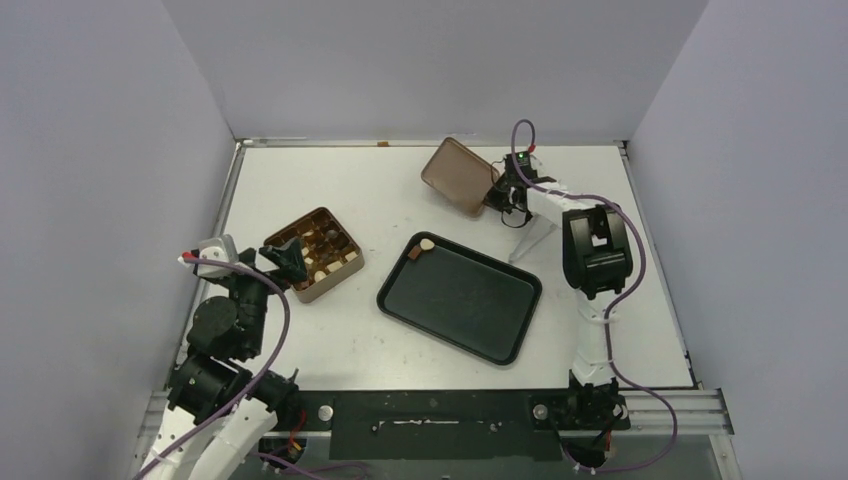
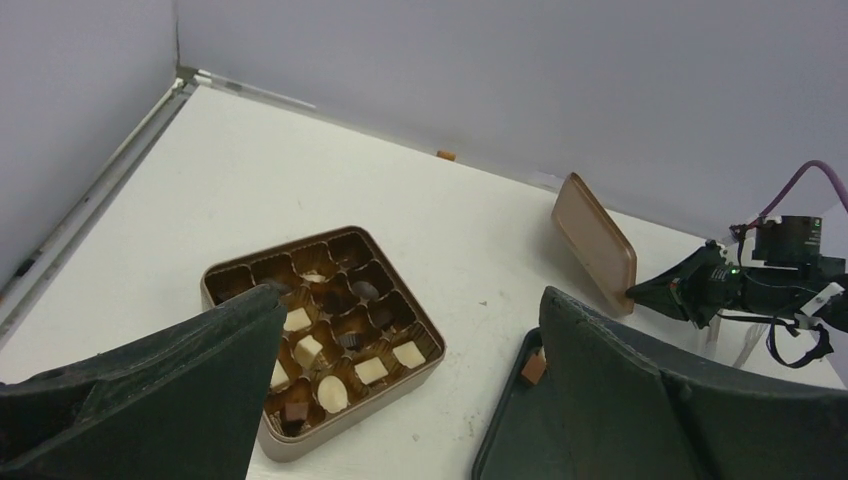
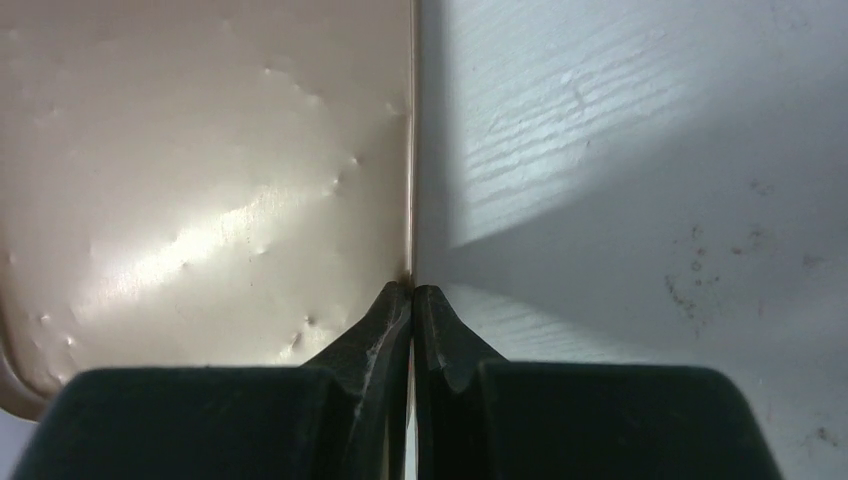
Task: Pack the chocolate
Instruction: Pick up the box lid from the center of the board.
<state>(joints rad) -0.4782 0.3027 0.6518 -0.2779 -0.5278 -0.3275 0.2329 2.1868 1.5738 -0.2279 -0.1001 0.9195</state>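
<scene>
While the right gripper [image 1: 497,192] pinches the lid [image 1: 458,175], the chocolate [image 2: 371,370] sits beneath the spread left gripper [image 1: 291,261].

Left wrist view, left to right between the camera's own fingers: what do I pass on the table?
tin with chocolates → dark tray → tilted lid → right gripper, pinching the lid's edge.

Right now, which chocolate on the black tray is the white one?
The round cream chocolate, tucked in the tray's far left corner. The brown piece beside it, against the left rim, is the only other one there.
</scene>
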